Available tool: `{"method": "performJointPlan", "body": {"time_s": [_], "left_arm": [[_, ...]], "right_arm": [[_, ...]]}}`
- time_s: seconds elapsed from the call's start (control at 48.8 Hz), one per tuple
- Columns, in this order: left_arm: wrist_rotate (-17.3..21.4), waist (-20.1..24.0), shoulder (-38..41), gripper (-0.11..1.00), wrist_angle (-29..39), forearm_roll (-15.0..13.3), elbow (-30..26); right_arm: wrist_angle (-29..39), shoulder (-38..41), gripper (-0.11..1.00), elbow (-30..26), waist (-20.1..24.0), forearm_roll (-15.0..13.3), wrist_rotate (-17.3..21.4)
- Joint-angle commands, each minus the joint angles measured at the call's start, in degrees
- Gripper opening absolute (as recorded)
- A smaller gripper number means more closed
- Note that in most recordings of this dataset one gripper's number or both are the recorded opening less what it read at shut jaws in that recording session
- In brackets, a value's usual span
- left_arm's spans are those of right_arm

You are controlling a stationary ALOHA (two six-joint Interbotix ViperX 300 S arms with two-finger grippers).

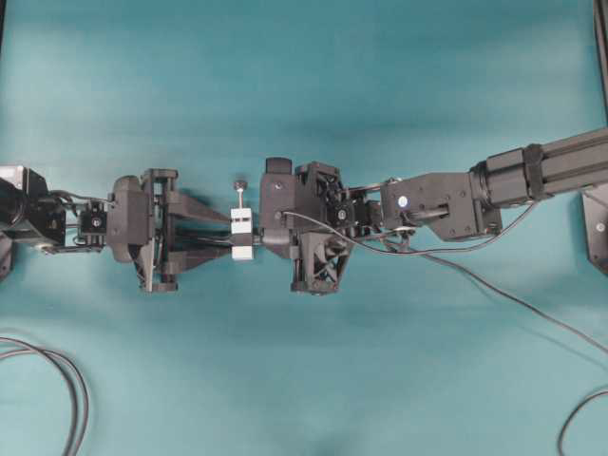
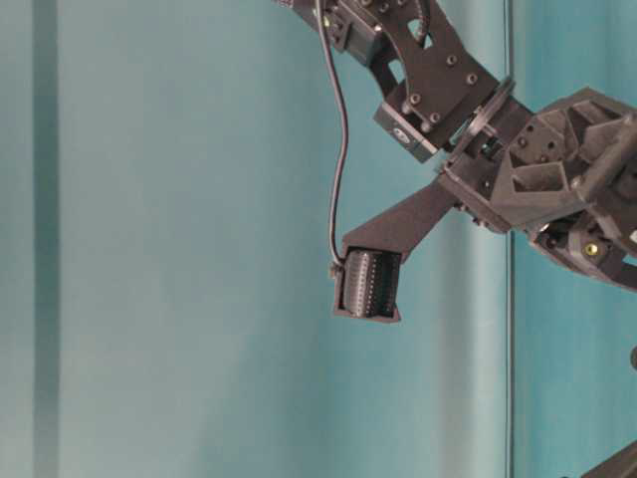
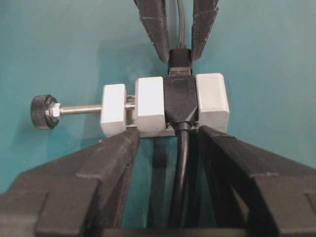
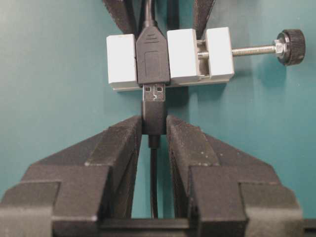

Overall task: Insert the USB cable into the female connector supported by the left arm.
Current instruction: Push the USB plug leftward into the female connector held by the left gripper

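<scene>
Left hand (image 3: 163, 143): we see it spread wide around the female connector (image 3: 165, 103), steadying it for mating.
Right hand (image 4: 154, 129): narrowed onto the USB cable (image 4: 154, 106), plug aimed at the socket.
Connector: white clamp block, black socket body, side screw (image 3: 79, 108) with black knob.
Plug: metal tip at the socket mouth, seemingly partly entered.
Location: raised over the teal counter (image 1: 304, 380), between both hands.

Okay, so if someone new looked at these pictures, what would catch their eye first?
The white female connector at mid-table, gripped by the left gripper, a screw knob sticking out sideways. Meeting it head-on, the right gripper pinches the USB cable, its metal plug partly inside the socket.
</scene>
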Motion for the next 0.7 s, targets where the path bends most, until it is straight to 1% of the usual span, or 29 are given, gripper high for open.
{"method": "performJointPlan", "body": {"time_s": [0.0,0.144,0.328,0.492,0.677], "left_arm": [[1.3,0.9,-0.3,0.54,0.3,-0.2,-0.8],[1.4,1.0,-0.3,0.54,0.4,-0.1,-1.2],[1.6,0.9,-0.2,0.54,2.5,0.4,-2.3],[2.8,0.9,-0.3,0.54,3.0,0.4,-2.7],[2.8,0.9,-0.3,0.54,3.0,0.4,-2.7]], "right_arm": [[-0.5,-0.9,0.2,-2.1,0.4,-0.2,-0.1],[-0.4,-0.9,0.2,-2.6,0.4,-0.2,-0.2],[-0.3,-0.9,0.2,-3.1,0.3,-0.3,-0.5],[-0.1,-0.8,0.2,-4.0,0.2,-1.4,-1.0],[1.4,-0.9,0.2,-4.6,0.1,-2.5,-1.0]]}}
